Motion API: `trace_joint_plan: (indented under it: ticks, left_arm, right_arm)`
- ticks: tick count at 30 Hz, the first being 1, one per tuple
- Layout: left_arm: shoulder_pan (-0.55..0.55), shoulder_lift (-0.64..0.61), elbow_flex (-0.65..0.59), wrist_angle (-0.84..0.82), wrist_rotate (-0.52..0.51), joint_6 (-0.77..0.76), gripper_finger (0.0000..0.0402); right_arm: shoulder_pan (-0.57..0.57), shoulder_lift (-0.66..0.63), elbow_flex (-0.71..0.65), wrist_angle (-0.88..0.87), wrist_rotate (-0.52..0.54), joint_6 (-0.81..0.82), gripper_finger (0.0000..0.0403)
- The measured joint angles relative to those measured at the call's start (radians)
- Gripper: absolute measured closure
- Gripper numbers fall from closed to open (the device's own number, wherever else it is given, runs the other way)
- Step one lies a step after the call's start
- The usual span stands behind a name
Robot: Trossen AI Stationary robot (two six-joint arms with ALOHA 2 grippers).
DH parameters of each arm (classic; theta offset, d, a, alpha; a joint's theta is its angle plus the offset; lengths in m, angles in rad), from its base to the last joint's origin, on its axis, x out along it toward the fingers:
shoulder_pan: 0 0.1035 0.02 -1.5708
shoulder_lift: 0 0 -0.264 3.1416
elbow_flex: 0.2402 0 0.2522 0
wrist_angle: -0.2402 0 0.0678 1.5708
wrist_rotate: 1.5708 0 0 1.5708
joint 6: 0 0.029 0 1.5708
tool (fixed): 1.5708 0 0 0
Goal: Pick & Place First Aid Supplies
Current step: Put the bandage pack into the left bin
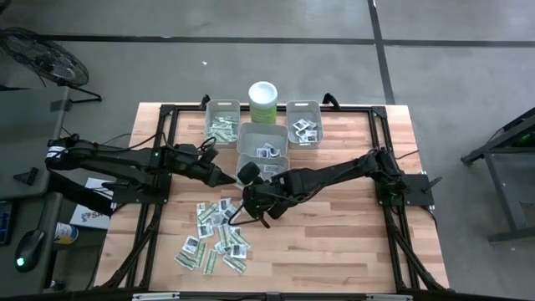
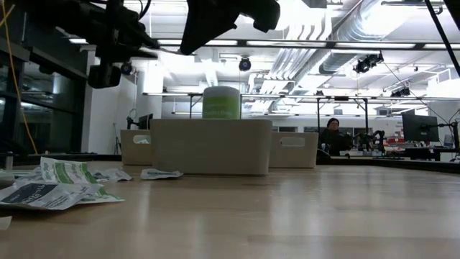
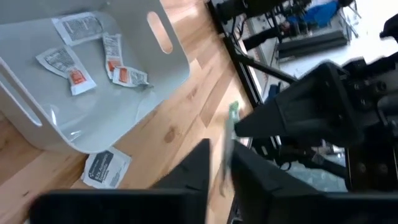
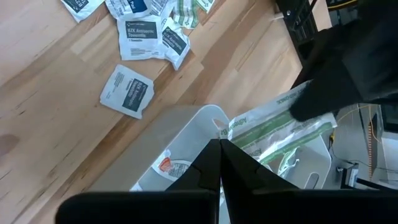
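Note:
A narrow green-white strip packet [image 4: 280,127] hangs in the air between my two grippers, above the nearer middle grey bin [image 1: 263,144]. My left gripper [image 1: 224,176] reaches in from the table's left. My right gripper [image 1: 247,186] reaches in from the right, and it is shut on the strip while the left is still closing. In the left wrist view the strip [image 3: 229,134] shows edge-on between my left fingers. Many more packets [image 1: 213,236] lie flat in a loose pile on the wood toward the near left. My left gripper is closing its two fingers [image 3: 202,165] on the strip, and the strip stands edge-on in the gap. It comes from the table's left, slanting slightly down. In the right wrist view its dark fingers cover the strip's far end [image 4: 311,112]. The strip is clear of the table. My right gripper pinches the strip's other end [image 4: 231,132] between its shut fingertips. The fingers slant down from the table's right. The strip runs away from them toward my left gripper, roughly level, over the bin's rim [image 4: 208,115] without resting on it.
Four grey bins stand at the back: the left one [image 1: 221,125] holds green strips, while the two middle ones and the right [image 1: 303,125] one hold white squares. A pale green canister [image 1: 263,99] stands behind them. One loose packet [image 3: 106,168] lies beside the nearer middle bin. Bare wood lies to the near right.

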Motion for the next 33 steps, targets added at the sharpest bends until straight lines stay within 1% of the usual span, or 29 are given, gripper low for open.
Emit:
trace_joint_plan:
  ticks: [2, 3, 12, 15, 17, 19, 21, 24, 26, 29, 33]
  left_arm:
    - [0.0, 0.0, 0.0, -0.002, 0.003, 0.01, 0.0382]
    - [0.0, 0.0, 0.0, -0.002, 0.003, 0.017, 0.0391]
    - [0.0, 0.0, 0.0, -0.002, -0.003, 0.047, 0.0399]
    - [0.0, 0.0, 0.0, -0.002, -0.007, 0.055, 0.04]
    - [0.0, 0.0, 0.0, -0.002, -0.014, 0.057, 0.04]
    - [0.0, 0.0, 0.0, -0.002, -0.033, 0.074, 0.04]
    - [0.0, -0.003, 0.0, -0.002, -0.057, 0.098, 0.04]
    - [0.008, -0.004, 0.0, -0.003, -0.104, 0.154, 0.0401]
    - [0.036, -0.004, 0.0, -0.008, -0.123, 0.175, 0.0401]
    - [0.096, -0.004, 0.0, -0.036, -0.16, 0.211, 0.0401]
    - [0.193, -0.004, 0.0, -0.082, -0.217, 0.251, 0.0401]
  right_arm:
    - [-0.003, 0.0, 0.0, 0.0, -0.001, 0.0, 0.0403]
    - [-0.004, 0.0, 0.0, 0.0, -0.003, 0.0, 0.0403]
    - [-0.004, 0.0, 0.0, 0.015, 0.003, 0.011, 0.0401]
    - [-0.004, -0.001, 0.0, 0.018, -0.026, 0.036, 0.0386]
    - [-0.004, -0.001, 0.0, 0.017, -0.039, 0.076, 0.0368]
    - [-0.004, -0.001, 0.0, 0.013, -0.03, 0.141, 0.0344]
    - [-0.004, -0.001, 0.0, 0.003, 0.01, 0.227, 0.0317]
    - [-0.009, -0.007, 0.0, -0.022, 0.149, 0.402, 0.0275]
    - [-0.018, -0.02, 0.0, -0.063, 0.212, 0.521, 0.0249]
    - [-0.038, -0.046, 0.0, -0.137, 0.23, 0.709, 0.0219]
    - [-0.073, -0.075, 0.0, -0.212, 0.179, 0.919, 0.0197]
